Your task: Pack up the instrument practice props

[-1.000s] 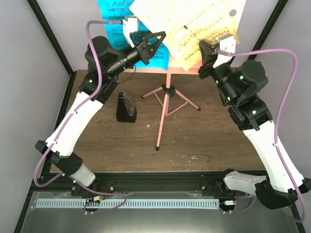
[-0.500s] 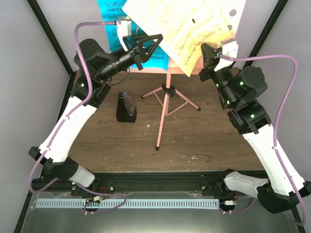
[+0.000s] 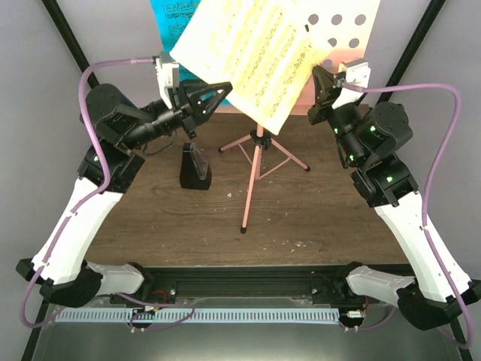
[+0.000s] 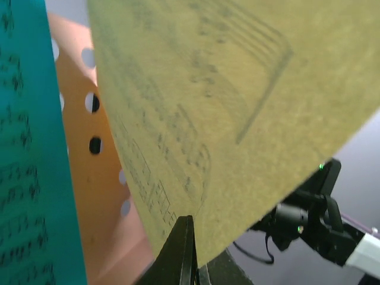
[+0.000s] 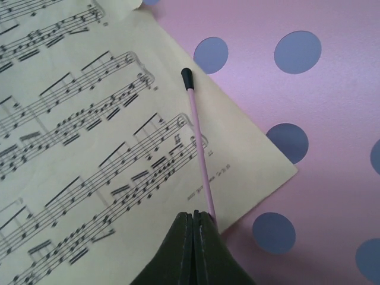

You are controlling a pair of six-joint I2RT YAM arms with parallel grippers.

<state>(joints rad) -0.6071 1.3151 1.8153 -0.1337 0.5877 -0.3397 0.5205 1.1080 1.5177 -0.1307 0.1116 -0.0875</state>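
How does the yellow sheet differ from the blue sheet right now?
Yellow sheet is pinched at its lower edge by the left hand and tilted across the stand; blue sheet is untouched, resting against the stand. Yellow sheet sits in front; blue sheet is partly hidden behind it. Both carry printed music.
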